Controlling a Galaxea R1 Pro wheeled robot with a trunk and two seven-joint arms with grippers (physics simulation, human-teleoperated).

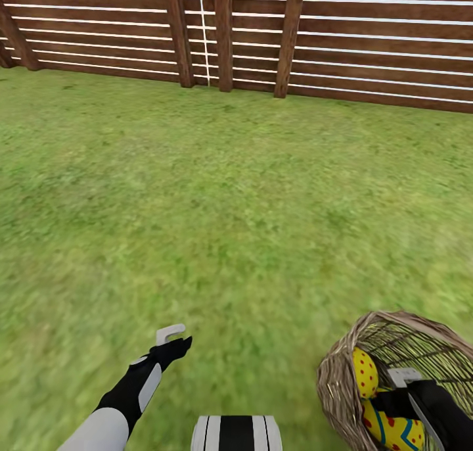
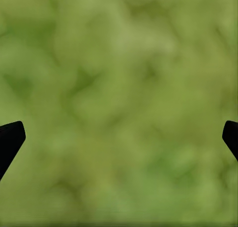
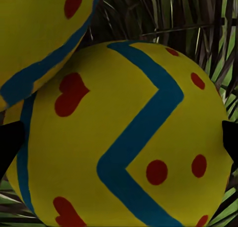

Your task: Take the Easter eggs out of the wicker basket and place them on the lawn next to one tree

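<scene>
The right gripper (image 3: 119, 140), its fingers apart, is already inside the wicker basket (image 1: 341, 379) with a yellow Easter egg (image 3: 124, 137) straight ahead between them, while the open left gripper (image 1: 172, 339) hangs over bare lawn (image 1: 217, 208).

Mottled green lawn (image 1: 223, 201) stretches flat up to a brown slatted wooden fence (image 1: 341, 37). The wicker basket (image 1: 341, 379), tilted, sits at its near right edge
</scene>
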